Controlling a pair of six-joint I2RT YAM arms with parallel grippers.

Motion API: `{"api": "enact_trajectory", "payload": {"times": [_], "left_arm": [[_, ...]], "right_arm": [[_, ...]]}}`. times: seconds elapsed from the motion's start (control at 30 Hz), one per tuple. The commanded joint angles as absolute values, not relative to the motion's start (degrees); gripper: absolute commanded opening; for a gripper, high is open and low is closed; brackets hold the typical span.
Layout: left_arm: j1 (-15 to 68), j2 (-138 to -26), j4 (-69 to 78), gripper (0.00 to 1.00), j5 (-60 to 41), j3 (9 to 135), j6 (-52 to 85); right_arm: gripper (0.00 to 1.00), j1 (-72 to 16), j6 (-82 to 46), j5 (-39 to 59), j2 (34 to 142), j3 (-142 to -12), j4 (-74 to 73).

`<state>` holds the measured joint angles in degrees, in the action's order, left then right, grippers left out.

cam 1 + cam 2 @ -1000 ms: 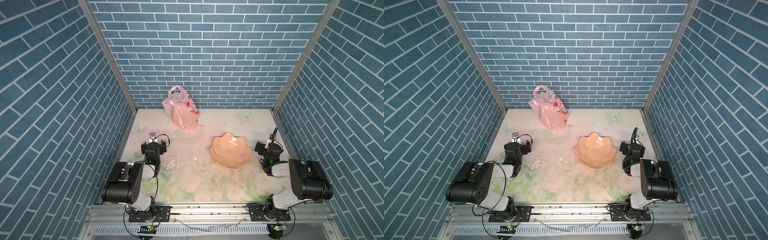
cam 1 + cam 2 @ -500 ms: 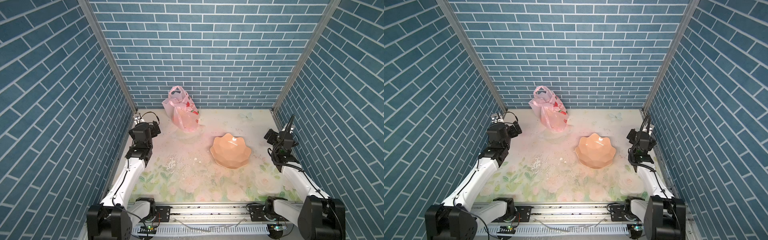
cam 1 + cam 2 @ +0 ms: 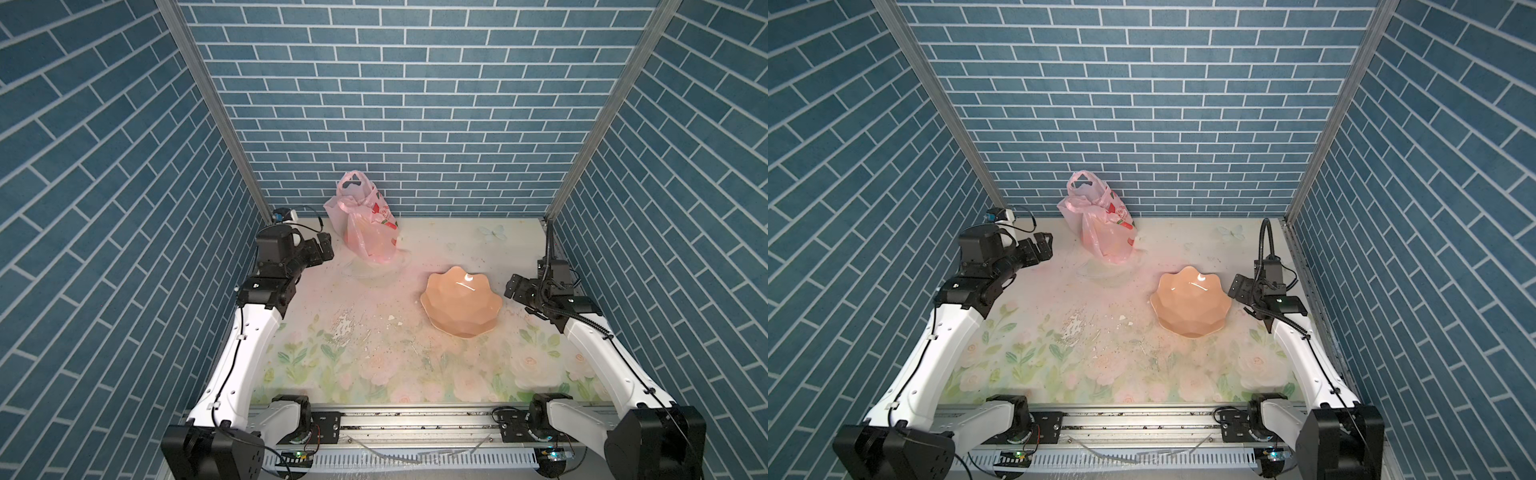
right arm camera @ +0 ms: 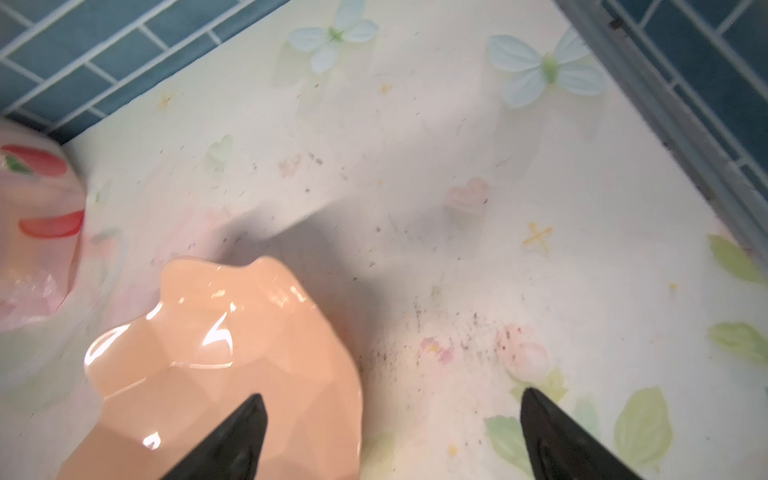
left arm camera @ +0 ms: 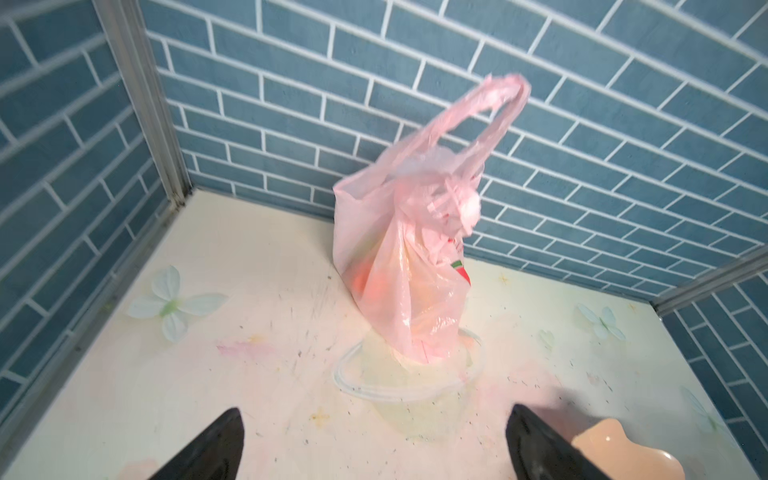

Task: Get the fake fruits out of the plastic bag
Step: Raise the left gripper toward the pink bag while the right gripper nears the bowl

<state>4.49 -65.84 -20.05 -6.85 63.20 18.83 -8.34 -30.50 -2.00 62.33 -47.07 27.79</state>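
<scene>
The pink translucent plastic bag (image 3: 368,226) (image 3: 1104,230) stands upright near the back wall, one loop handle raised, its bottom resting on the mat. The fake fruits (image 5: 365,278) show only as blurred orange and yellowish shapes through the plastic. My left gripper (image 3: 326,249) (image 3: 1045,245) (image 5: 374,411) hovers just left of the bag, open and empty, pointing at it. My right gripper (image 3: 513,286) (image 3: 1235,286) (image 4: 390,395) is open and empty at the right rim of the peach bowl, far from the bag (image 4: 33,232).
A peach scalloped bowl (image 3: 459,301) (image 3: 1190,301) (image 4: 224,365) (image 5: 615,453) sits right of centre, with nothing in it. Blue brick walls close the back and both sides. The floral mat (image 3: 374,357) is scuffed and dotted with crumbs.
Both arms have unfolded from the front edge and reached toward the back. The left gripper now sits beside the bag; the right gripper has swung in toward the bowl.
</scene>
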Motion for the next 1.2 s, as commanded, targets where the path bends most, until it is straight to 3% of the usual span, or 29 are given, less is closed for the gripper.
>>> {"api": "enact_trajectory", "payload": {"times": [0.0, 0.07, 0.17, 0.47, 0.57, 0.9, 1.17], "left_arm": [[6.7, -68.2, -23.7, 0.99, -11.0, 63.3, 19.0], [8.8, -68.7, -25.9, 0.99, -9.1, 64.3, 17.0], [10.3, -68.5, -25.8, 0.99, -9.2, 63.5, 16.9], [11.0, -67.1, -26.1, 0.99, -8.4, 63.1, 15.9], [11.2, -67.0, -26.3, 0.99, -8.1, 63.1, 15.7], [11.2, -67.3, -27.0, 0.99, -7.6, 63.3, 15.6], [11.2, -67.2, -27.6, 0.99, -6.6, 63.4, 15.3]], "right_arm": [[0.84, -11.0, -36.1, 1.0, 62.0, -45.5, 32.4], [0.72, -12.0, -37.4, 2.1, 62.7, -44.5, 31.9], [0.64, -13.1, -38.0, 2.5, 65.1, -43.0, 31.5], [0.57, -15.8, -39.3, 4.7, 71.8, -39.6, 24.5], [0.51, -17.1, -39.9, 7.4, 74.3, -39.0, 21.8], [0.04, -21.3, -39.9, 9.6, 78.3, -37.8, 20.6], [0.0, -22.4, -39.5, 11.2, 70.6, -34.1, 28.4]]}}
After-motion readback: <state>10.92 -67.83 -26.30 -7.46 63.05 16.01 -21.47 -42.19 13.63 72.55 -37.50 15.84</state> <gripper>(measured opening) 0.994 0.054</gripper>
